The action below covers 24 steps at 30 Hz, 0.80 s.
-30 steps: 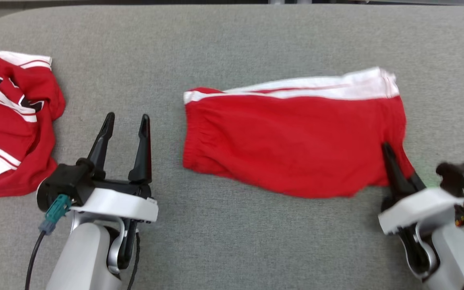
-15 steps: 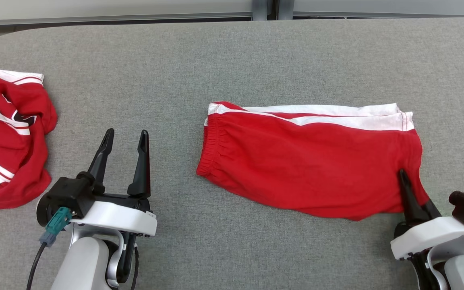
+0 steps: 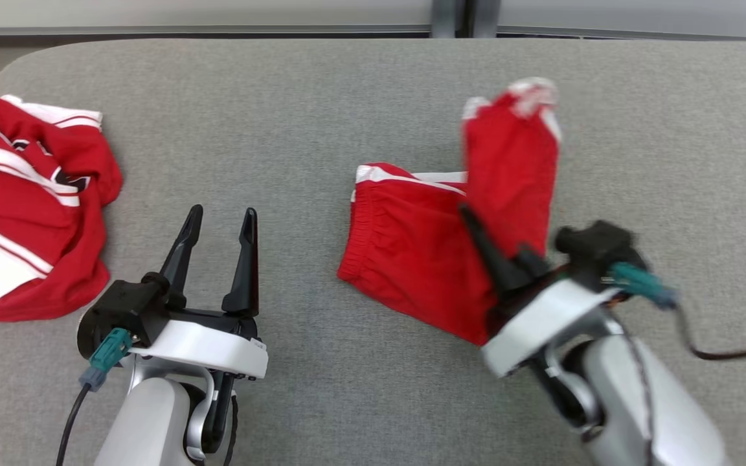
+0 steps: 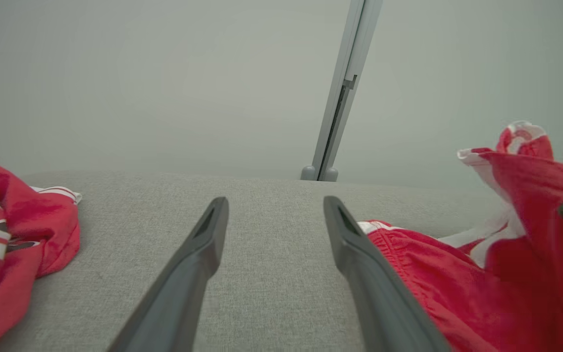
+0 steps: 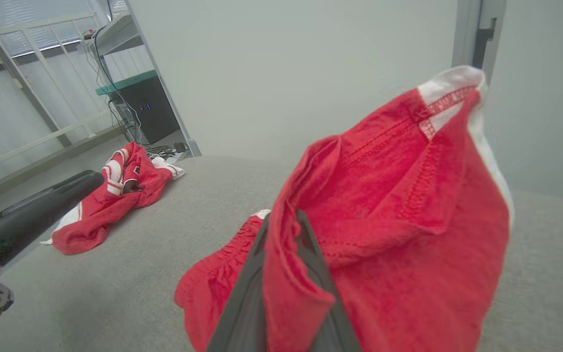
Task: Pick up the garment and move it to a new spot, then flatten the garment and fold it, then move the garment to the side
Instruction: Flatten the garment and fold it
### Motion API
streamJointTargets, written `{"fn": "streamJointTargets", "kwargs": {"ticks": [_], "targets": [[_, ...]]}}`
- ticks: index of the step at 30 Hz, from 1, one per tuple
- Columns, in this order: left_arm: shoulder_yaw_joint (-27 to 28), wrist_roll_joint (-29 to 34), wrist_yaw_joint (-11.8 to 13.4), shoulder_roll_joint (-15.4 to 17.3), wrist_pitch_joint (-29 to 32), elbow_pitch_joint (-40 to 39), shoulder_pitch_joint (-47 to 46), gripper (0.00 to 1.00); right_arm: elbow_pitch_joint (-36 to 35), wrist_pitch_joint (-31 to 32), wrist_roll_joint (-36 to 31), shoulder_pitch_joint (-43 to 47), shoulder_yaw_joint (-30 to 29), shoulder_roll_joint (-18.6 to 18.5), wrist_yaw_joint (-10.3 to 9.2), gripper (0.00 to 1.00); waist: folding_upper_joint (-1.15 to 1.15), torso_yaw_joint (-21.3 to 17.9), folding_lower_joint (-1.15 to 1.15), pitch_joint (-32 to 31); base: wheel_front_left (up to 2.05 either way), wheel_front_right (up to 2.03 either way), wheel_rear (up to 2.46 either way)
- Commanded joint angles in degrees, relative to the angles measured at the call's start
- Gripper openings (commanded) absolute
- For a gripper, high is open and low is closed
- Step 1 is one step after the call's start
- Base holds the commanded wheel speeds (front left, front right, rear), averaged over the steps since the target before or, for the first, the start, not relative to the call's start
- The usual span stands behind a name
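Red shorts (image 3: 412,252) stand pinched by the right gripper (image 3: 473,220), raised likely for folding; left gripper (image 3: 223,213) sits open near the table's (image 3: 347,388) front edge.

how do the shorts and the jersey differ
The shorts are pinched in the shut right gripper, one end raised off the table; the jersey lies crumpled, untouched. The shorts are plain red with a white side band; the jersey has white stripes and dark marks. Both are red and white, on the grey table.

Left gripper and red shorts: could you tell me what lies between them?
Bare grey tabletop separates the left gripper from the red shorts in the head view.
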Motion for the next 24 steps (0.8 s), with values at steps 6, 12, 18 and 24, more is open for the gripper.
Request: {"fn": "streamJointTargets", "kwargs": {"ticks": [6, 12, 18, 24], "targets": [[-0.9, -1.4, 0.5, -0.4, -1.1, 1.7, -1.2, 1.0, 12.9, -1.5, 6.4, -4.5, 13.0, 3.4, -0.01, 0.27, 0.0, 2.9, 0.0, 1.0, 0.0, 0.0, 0.0], [-0.8, -1.1, 0.7, -0.1, -1.4, 2.3, -1.4, 1.0, 11.4, -7.4, 7.3, -6.3, 15.8, 2.8, -0.01, 1.0, 0.0, 2.2, 0.0, 0.8, 0.0, 0.0, 0.0], [-0.4, -0.7, 1.3, 0.6, -1.6, 2.0, -1.1, 1.0, 6.1, -12.8, 6.8, -5.2, 11.2, 0.2, -0.02, 1.0, 0.0, 0.6, 0.0, -0.4, 0.0, 0.0, 0.0], [0.7, -0.5, 1.9, 1.9, -1.7, 0.7, -0.1, 1.0, 3.1, -13.6, 2.4, -0.4, -4.1, -2.4, -0.01, 1.0, 0.0, -0.9, 0.0, -1.6, 0.0, 0.0, 0.0]]}}
